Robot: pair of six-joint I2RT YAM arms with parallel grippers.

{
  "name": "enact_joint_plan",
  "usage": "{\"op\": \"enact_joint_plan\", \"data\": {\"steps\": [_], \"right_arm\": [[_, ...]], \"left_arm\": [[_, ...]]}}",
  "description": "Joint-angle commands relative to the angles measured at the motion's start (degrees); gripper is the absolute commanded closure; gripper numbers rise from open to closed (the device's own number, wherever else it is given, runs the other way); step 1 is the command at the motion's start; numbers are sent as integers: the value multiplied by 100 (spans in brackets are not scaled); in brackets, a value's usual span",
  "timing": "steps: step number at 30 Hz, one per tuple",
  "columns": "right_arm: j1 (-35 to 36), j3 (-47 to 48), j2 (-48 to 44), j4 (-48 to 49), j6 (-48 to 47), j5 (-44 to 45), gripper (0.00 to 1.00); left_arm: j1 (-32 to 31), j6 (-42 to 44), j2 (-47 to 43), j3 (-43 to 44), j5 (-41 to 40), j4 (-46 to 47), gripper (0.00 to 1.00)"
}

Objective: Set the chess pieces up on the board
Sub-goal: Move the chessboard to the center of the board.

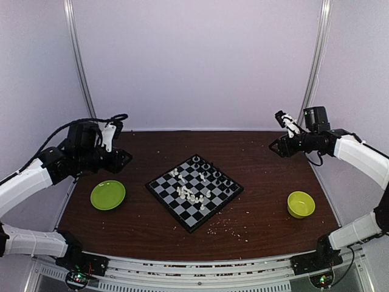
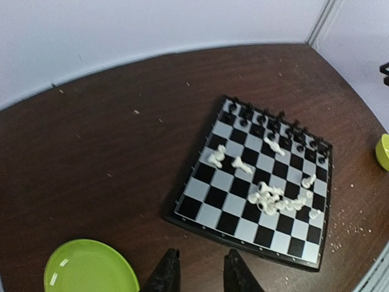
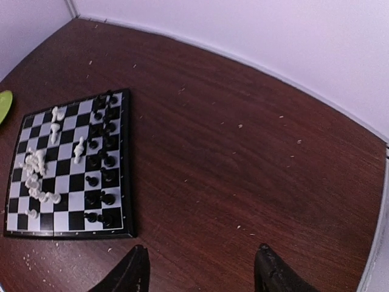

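no text, label, brand, number or sign can be read anywhere in these views.

in my feed a dark brown wood-grain table (image 1: 152,152), pale lilac walls (image 1: 194,61) closing it in on three sides, thin metal strips (image 1: 79,61) up the back corners, soft even light, pale crumbs (image 2: 349,225) scattered over the tabletop

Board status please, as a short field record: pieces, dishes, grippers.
board: central, turned cornerwise
black pieces: two rows along one edge
white pieces: mostly heaped mid-board, unplaced
plate: left of board, empty
bowl: right of board
left gripper: open, empty, raised
right gripper: wide open, empty, raised
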Motion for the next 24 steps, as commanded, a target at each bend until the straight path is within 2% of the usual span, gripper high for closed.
{"op": "enact_joint_plan", "data": {"steps": [1,4,9,11,16,24], "right_arm": [[400,566,896,-671,-88,-347,47],[590,964,1632,-984,-8,-567,54],[728,1575,2786,-1416,136,-787,58],[754,1795,3174,-1593,233,-906,59],[787,2137,3745,-1820,433,-1035,63],[871,2361,4149,-2139,643,-1061,64]], "left_arm": [[-509,-917,250,-495,236,19,75],[-669,-1412,434,-846,327,298,71],[-744,-2190,914,-1152,302,783,55],[-712,-2553,1174,-1184,291,1029,52],[-358,-3225,1856,-1199,562,1925,55],[70,-3430,2620,-1029,650,2558,58]]}}
